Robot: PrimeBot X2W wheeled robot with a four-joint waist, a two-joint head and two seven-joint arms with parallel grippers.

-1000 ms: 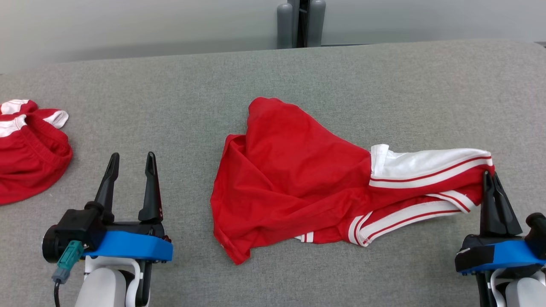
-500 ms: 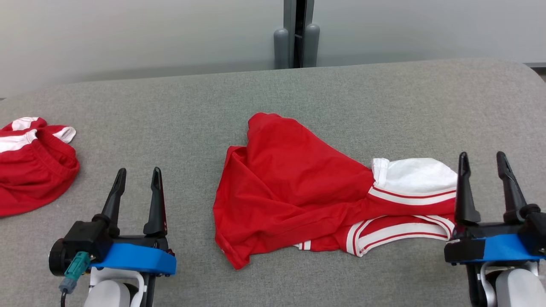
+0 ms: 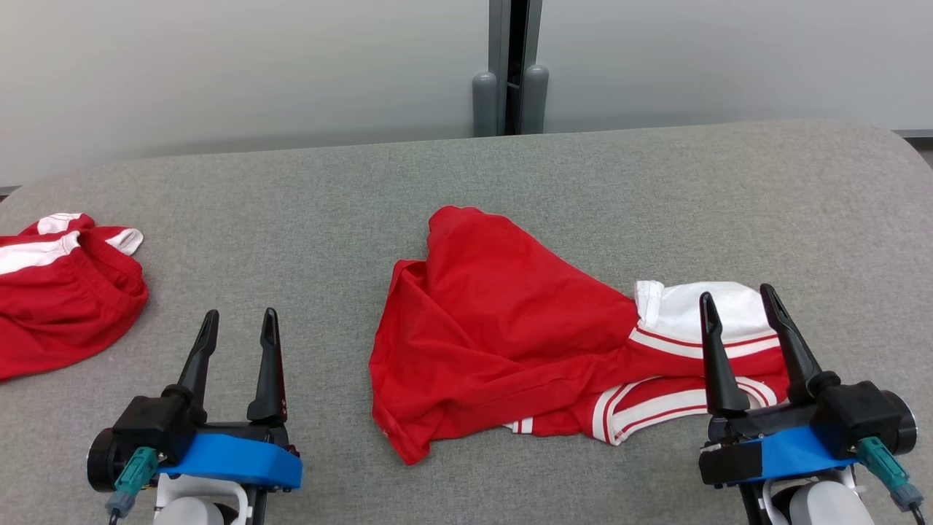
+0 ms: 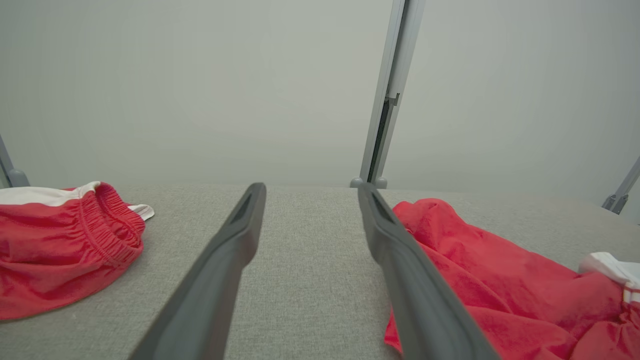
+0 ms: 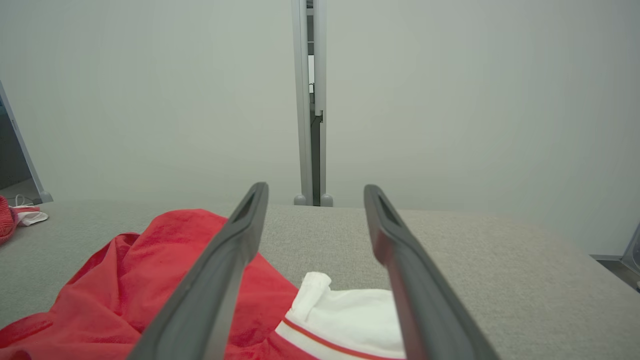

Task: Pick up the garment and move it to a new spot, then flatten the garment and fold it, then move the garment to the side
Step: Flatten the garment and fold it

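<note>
R gripper (image 3: 735, 292) hides pt of garment (image 3: 510, 321).

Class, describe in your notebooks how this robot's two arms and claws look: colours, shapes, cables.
The left claw and right claw match: two long, tapering dark fingers on a black housing, above a bright blue bracket. A teal plug with a dark cable sits on each outer side. The forearms are pale white.

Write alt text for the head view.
Crumpled red garment with white trim lies centred on a grey table. The left gripper and right gripper are open and empty, the right over its white end. A second garment, also red, lies far left.
</note>
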